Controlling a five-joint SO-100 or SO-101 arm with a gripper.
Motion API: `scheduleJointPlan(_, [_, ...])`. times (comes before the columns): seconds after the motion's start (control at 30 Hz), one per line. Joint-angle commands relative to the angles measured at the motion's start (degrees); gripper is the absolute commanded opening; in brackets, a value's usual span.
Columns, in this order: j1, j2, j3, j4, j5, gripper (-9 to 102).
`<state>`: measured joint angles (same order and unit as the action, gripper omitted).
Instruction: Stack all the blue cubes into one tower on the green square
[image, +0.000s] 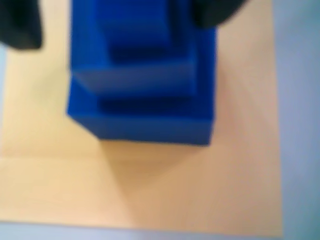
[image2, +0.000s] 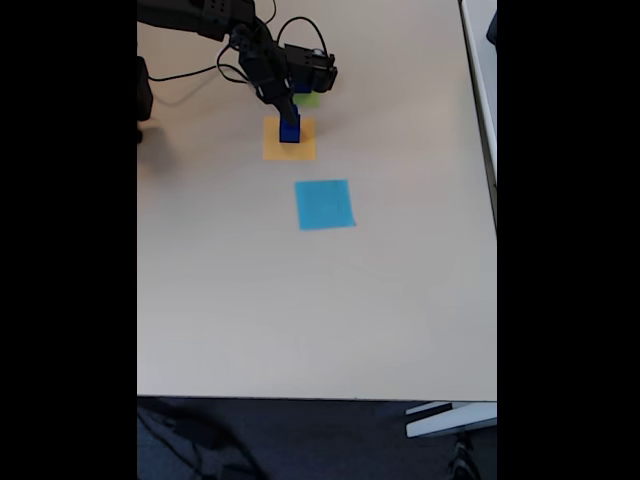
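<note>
Three blue cubes (image: 142, 80) already stacked, largest at the bottom, on the orange square (image: 150, 185), not on the green square (image2: 306, 99), partly hidden behind the arm in the fixed view. Pincer (image2: 288, 116) directly over the tower, dark fingers (image: 20, 25) either side of the top cube; gripping or merely straddling, cannot tell. Probably rigid, light, smooth-faced blocks: best pinched on opposite flat faces, low and square, since a loosely stacked tower likely topples. Light blue square (image2: 324, 204) well apart on the table (image2: 300, 310).

My wrist camera looks straight down, very close and blurred, past my tool (image: 115, 20) onto the blue cubes (image: 142, 75). The fixed camera looks down from high above the counter (image2: 300, 310), far off; both share the cubes below my tool.
</note>
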<state>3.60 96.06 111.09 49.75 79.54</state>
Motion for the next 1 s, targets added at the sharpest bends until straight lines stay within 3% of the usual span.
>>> scheduleJointPlan(0.0, [0.2, 4.4, -0.2, -0.6, -0.4, 15])
scheduleJointPlan(0.97, [-0.3, 5.4, -1.1, -0.2, 0.2, 8])
